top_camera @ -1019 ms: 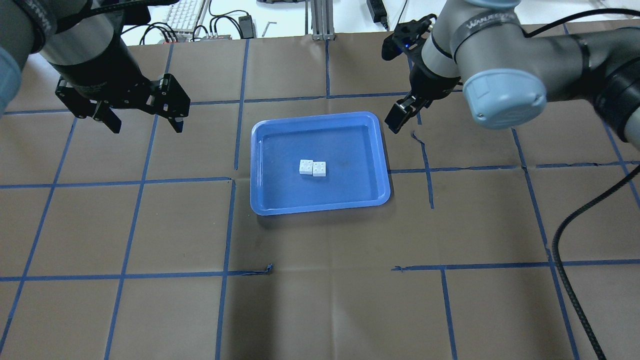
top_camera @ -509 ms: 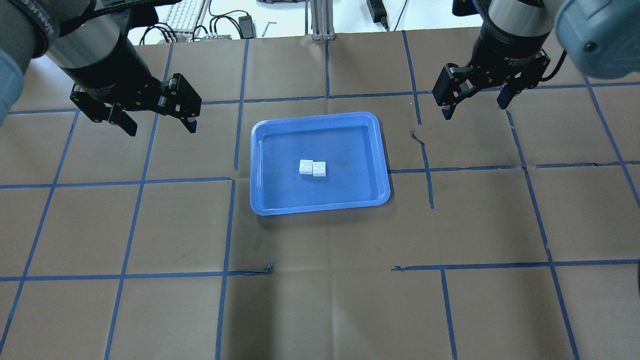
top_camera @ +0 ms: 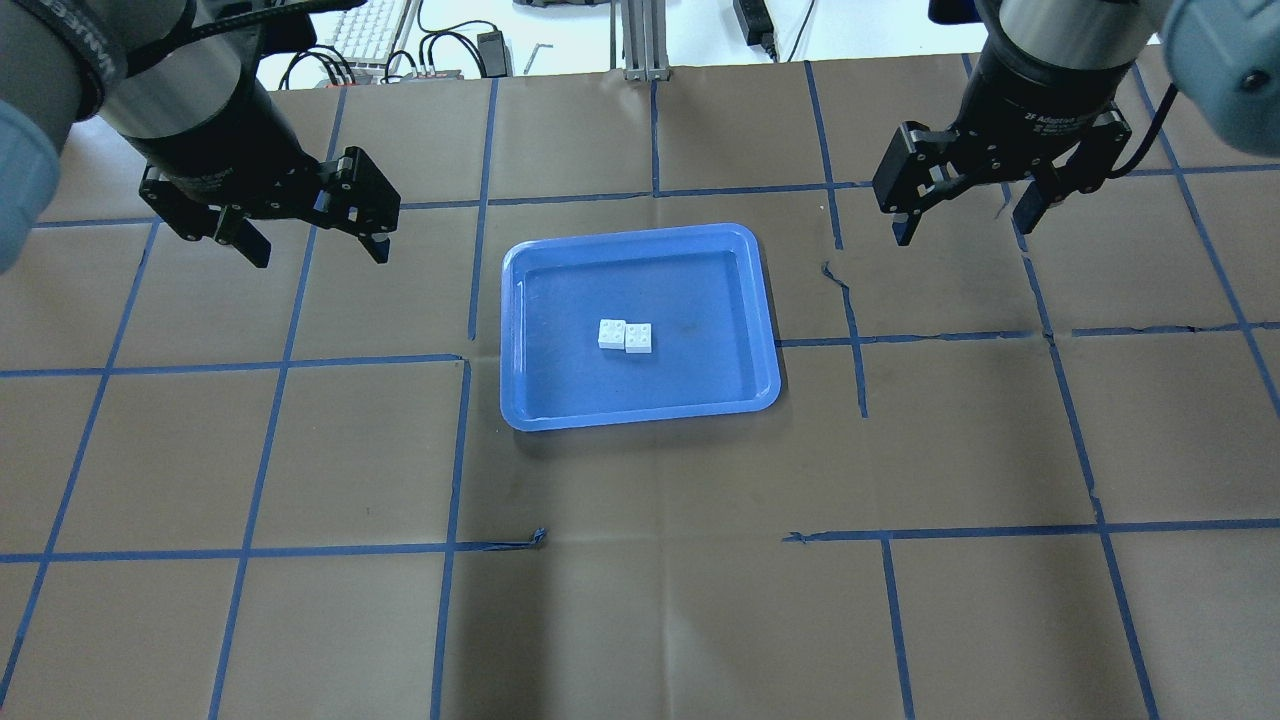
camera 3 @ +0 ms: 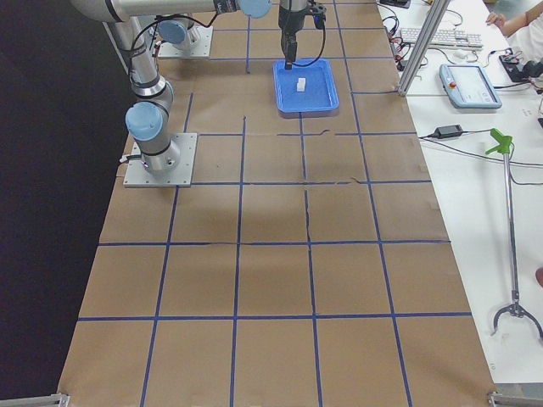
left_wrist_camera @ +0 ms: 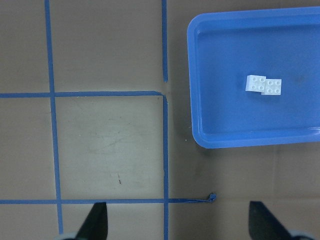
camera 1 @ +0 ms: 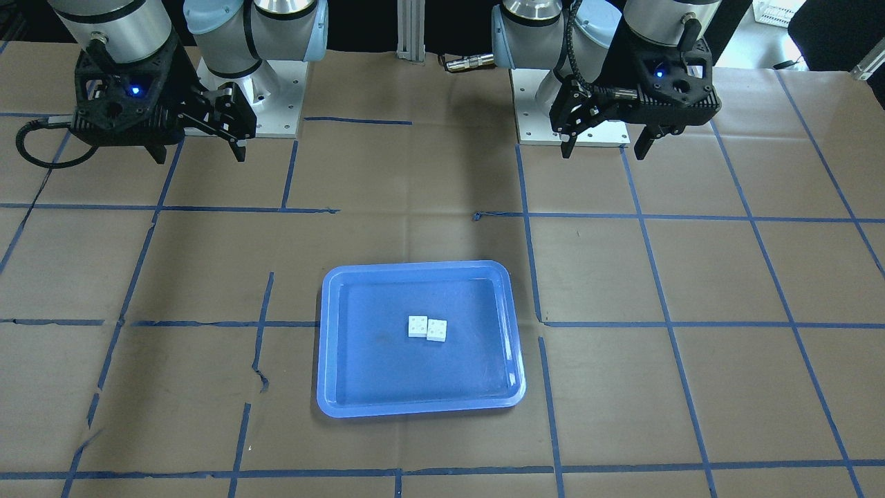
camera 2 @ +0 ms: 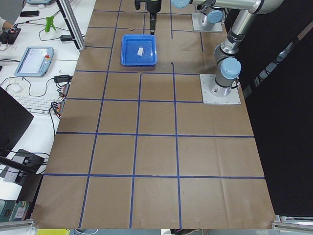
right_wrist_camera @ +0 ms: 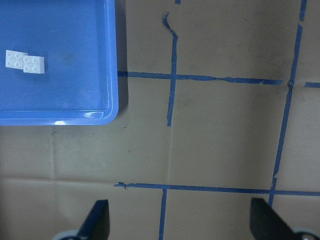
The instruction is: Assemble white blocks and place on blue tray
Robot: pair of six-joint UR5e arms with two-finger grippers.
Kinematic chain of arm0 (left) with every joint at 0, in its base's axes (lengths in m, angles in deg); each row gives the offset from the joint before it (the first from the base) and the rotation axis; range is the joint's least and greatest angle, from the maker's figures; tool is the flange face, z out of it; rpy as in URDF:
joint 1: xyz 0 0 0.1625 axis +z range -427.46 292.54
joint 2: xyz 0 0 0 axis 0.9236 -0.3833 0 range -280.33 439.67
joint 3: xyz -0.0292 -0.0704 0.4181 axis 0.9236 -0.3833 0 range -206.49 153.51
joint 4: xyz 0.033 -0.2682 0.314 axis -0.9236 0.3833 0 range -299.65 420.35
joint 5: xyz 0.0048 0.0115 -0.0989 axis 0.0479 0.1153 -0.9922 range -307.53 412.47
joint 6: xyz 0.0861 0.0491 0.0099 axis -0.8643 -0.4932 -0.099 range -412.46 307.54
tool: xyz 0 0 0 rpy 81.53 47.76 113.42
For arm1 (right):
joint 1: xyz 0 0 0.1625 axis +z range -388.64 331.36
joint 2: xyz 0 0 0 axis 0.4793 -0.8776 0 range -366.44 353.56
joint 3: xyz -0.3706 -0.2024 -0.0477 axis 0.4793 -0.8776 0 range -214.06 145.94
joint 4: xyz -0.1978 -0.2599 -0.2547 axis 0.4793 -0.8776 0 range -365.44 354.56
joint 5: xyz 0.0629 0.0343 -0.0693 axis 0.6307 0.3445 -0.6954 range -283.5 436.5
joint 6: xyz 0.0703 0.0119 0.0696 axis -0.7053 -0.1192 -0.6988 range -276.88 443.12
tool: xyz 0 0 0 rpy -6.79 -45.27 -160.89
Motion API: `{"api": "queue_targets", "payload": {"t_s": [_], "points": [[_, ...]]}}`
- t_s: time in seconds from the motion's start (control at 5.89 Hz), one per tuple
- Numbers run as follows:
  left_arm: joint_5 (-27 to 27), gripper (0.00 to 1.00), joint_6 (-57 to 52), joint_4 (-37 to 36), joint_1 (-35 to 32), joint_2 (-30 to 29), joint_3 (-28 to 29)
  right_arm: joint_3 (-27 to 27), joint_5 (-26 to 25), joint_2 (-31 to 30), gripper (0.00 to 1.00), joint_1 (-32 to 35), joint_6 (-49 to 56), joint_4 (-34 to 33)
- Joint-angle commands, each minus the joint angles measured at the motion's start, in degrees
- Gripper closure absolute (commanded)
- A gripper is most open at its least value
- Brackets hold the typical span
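Observation:
Two white blocks [top_camera: 626, 336] lie side by side, touching, near the middle of the blue tray [top_camera: 640, 419]. They also show in the front view [camera 1: 427, 328], the left wrist view [left_wrist_camera: 263, 85] and the right wrist view [right_wrist_camera: 25, 62]. My left gripper [top_camera: 318, 250] hangs open and empty above the table, left of the tray. My right gripper [top_camera: 960, 228] hangs open and empty above the table, right of the tray. Both point straight down and are well apart from the blocks.
Brown paper with blue tape grid lines [top_camera: 470, 360] covers the table. Loose tape ends curl up at the front [top_camera: 540, 537] and right of the tray [top_camera: 828, 268]. A keyboard and cables [top_camera: 370, 30] lie beyond the far edge.
My right arm has swung from a sideways pose beside the tray's far right corner to pointing down, farther right. My left gripper has shifted slightly right. The blocks have not moved.

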Motion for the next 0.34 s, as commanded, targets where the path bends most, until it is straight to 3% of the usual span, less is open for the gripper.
{"api": "queue_targets", "payload": {"t_s": [0.0,0.17], "points": [[0.09,0.01,-0.02,-0.18,-0.01,0.01,-0.04,0.06,0.00,0.06,0.00,0.01,-0.05,0.05],[0.17,0.01,-0.02,-0.18,-0.01,0.01,-0.04,0.24,0.00,0.06,0.00,0.01,-0.05,0.05]]}}
